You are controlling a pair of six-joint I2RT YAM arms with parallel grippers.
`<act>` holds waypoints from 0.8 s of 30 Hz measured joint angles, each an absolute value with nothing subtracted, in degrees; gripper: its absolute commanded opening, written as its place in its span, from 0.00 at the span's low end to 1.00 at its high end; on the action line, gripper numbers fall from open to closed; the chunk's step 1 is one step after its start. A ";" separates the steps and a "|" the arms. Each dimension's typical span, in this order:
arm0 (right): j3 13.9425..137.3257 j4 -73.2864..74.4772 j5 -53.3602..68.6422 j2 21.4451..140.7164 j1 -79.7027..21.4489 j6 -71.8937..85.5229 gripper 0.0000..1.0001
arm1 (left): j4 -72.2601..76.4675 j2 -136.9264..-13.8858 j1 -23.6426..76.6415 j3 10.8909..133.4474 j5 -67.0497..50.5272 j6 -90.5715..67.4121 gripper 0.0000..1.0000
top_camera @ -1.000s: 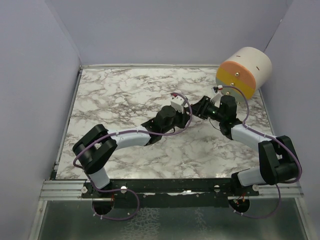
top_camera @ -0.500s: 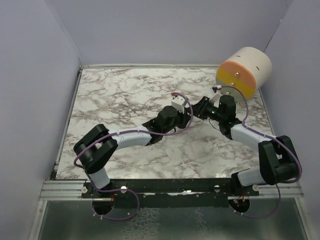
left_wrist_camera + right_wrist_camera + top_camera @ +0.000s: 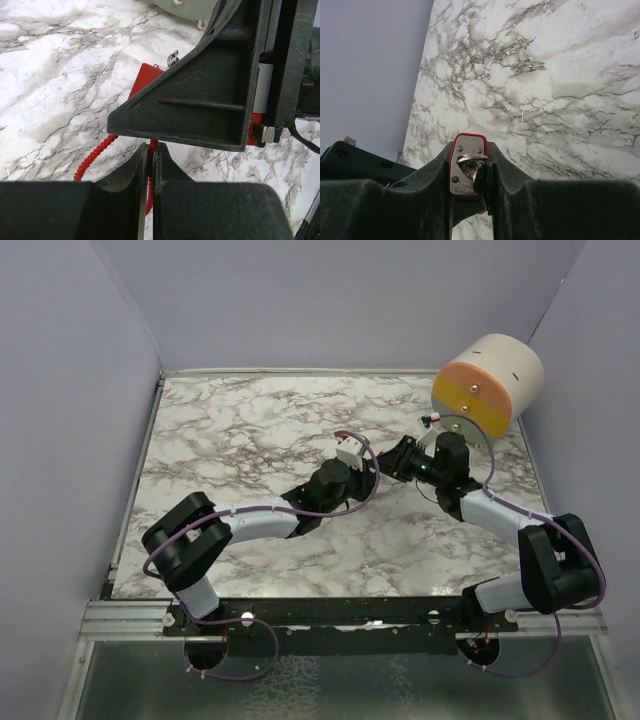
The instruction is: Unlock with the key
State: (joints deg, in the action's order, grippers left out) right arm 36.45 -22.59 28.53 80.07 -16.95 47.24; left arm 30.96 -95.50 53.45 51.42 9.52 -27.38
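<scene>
Padlock (image 3: 462, 172), red-bodied with silver face plate, dark key (image 3: 480, 180) in keyhole.

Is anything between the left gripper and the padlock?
Yes. The right gripper, clamped on the red padlock, covers most of it directly ahead of the left gripper, which is itself shut on the red coiled cord.

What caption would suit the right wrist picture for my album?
The right hand grips a red padlock, its silver face toward the camera, marble table beyond.
</scene>
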 measured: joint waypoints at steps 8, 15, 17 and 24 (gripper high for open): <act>36.45 -22.59 29.15 79.96 -17.78 48.14 0.01 | 33.32 -93.43 51.88 47.99 7.97 -29.32 0.00; 35.94 -23.20 28.75 79.94 -17.65 48.84 0.01 | 33.36 -92.82 50.92 46.81 6.04 -30.13 0.00; 35.79 -23.35 28.77 79.94 -17.65 49.12 0.01 | 33.36 -92.82 50.74 46.78 5.43 -30.35 0.00; 35.48 -24.08 28.77 79.94 -17.65 49.39 0.01 | 33.39 -92.82 50.63 46.74 4.89 -30.39 0.00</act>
State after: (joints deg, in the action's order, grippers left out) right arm 35.48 -24.08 28.77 79.94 -17.65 49.39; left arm 33.39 -92.82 50.63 46.74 4.89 -30.39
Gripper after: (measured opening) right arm 0.251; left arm 0.061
